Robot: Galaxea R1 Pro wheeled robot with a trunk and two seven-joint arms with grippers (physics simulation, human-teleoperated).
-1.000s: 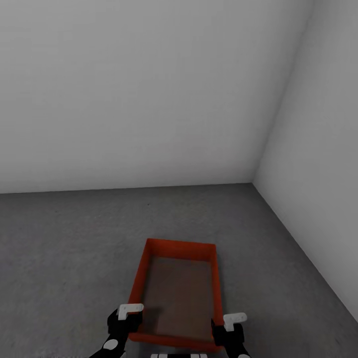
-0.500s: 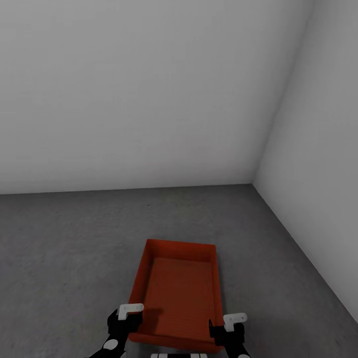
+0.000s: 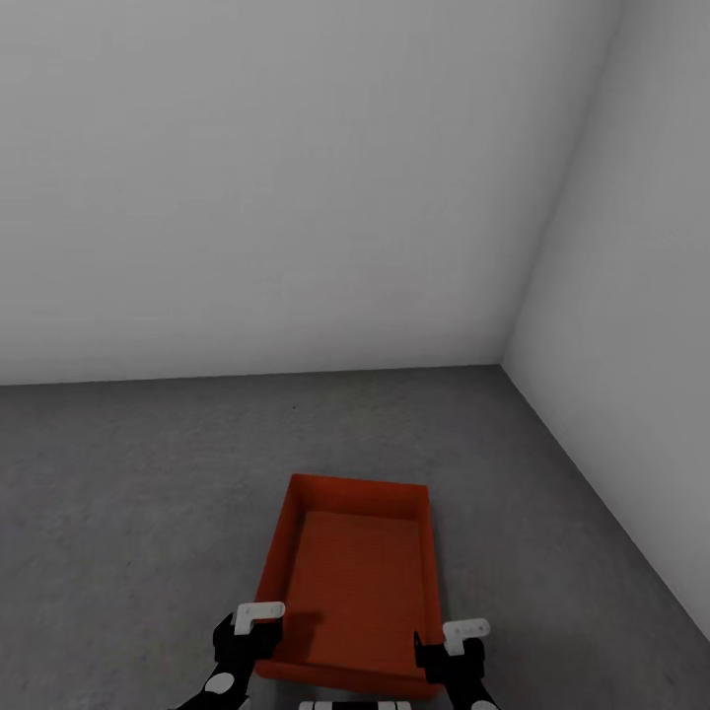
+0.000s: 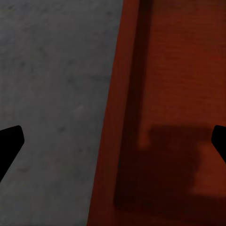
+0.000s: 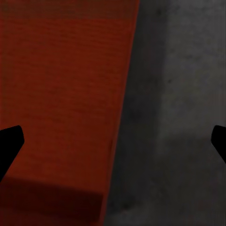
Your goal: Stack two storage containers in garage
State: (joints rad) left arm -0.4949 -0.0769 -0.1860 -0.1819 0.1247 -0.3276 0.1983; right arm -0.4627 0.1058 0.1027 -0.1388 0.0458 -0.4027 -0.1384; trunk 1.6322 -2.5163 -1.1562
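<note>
The left gripper (image 3: 258,631) sits at the lower left of the head view, over the box's (image 3: 355,582) left wall near its near corner. Its wrist view shows that wall (image 4: 120,117) running between two dark fingertips (image 4: 9,143) set wide apart, one over the floor (image 4: 52,94) and one over the box's inside, so the claw is released and straddles the wall without pinching it. That fits a grasp on a thin wall, either being let go or about to be taken; which one I cannot tell.

The box lies in the lower middle of the head view, open side up, on the dark grey concrete floor (image 3: 128,473) of the garage, well short of the back wall (image 3: 276,187) and the right wall (image 3: 631,296). It looks set down flat, a sound base for stacking. A second box is not visible here.

The right gripper (image 3: 451,643) is at the lower right, over the box's right wall. In its wrist view the wall edge (image 5: 125,117) also passes between spread fingertips (image 5: 10,141), so this claw is released too, mirroring the left for a level two-handed hold.
</note>
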